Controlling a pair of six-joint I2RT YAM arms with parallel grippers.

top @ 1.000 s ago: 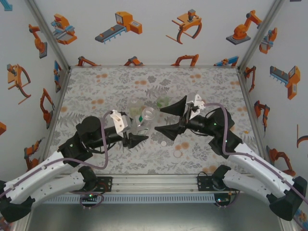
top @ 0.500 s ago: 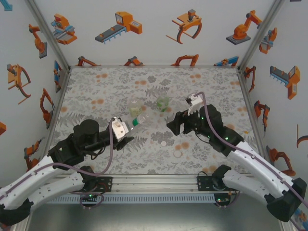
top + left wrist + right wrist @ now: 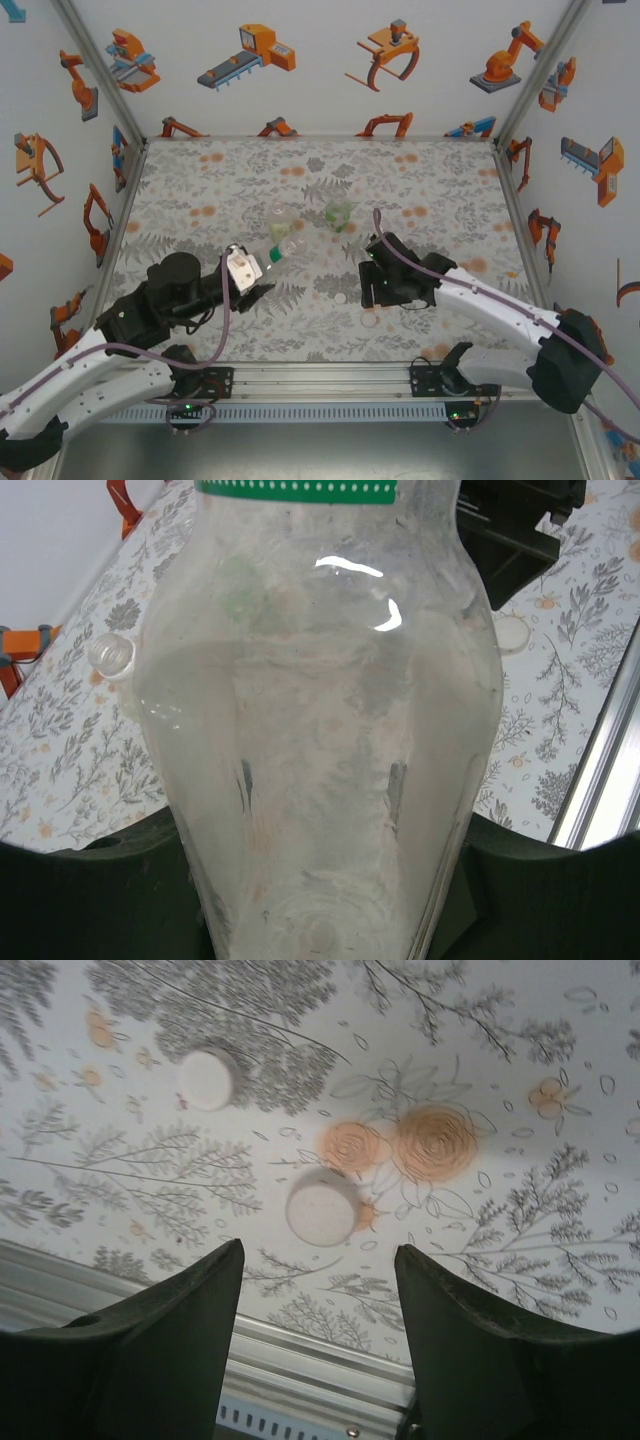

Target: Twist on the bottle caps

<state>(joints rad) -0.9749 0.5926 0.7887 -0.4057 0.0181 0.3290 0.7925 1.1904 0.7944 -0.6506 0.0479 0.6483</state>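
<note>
Floral mat (image 3: 200, 190) carrying bottles and loose caps

A yellowish bottle (image 3: 283, 218) and a green bottle (image 3: 338, 214) are standing upright, side by side, near the mat's middle. A white cap (image 3: 341, 298) and a second white cap (image 3: 370, 321) are lying flat nearer the front edge, close together but not touching.

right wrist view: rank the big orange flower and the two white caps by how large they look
1. big orange flower, barely ahead of the next
2. nearer cap; these two look close
3. farther cap, which looks smaller, though lying farther from the camera may account for that
</note>
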